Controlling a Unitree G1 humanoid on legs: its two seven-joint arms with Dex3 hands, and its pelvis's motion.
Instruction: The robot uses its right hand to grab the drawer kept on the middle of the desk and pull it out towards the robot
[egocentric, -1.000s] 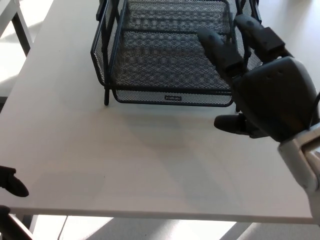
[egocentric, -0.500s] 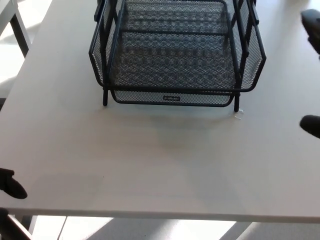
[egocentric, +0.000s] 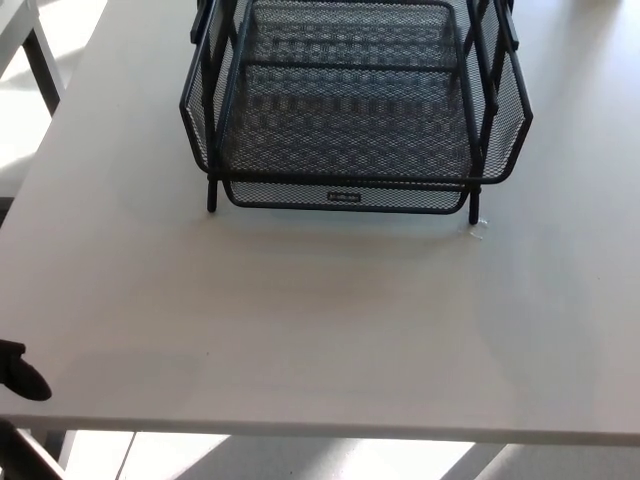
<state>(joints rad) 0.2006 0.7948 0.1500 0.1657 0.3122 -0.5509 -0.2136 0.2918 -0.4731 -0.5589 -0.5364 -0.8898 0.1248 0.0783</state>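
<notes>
- Though the task belongs to the right hand, that hand is nowhere in the head view, so nothing can be said of its fingers: released, clenched or grasping, I cannot tell.
- Only a small dark tip of the left hand (egocentric: 22, 372) shows, low at the picture's left edge just off the near edge of the desk (egocentric: 320, 330); too little shows to tell how its fingers are held, and it touches nothing visible.
- Well away from that tip, up and toward the far middle of the desk, stands the black mesh tray rack (egocentric: 355, 105) on its thin legs.
- Its lower drawer (egocentric: 345, 195), the one with the small label on its front lip, lies about level with the rack's front legs, under the upper tray's rim.
- A tiny pale scrap (egocentric: 477, 230) lies on the desk just beside the rack's front right leg.
- The broad stretch of desk between the rack and the robot carries nothing.
- Judging by this, no hand holds the drawer, and I cannot tell whether it has been pulled; if not, reaching in, gripping the front lip and drawing it toward the robot all remain.
</notes>
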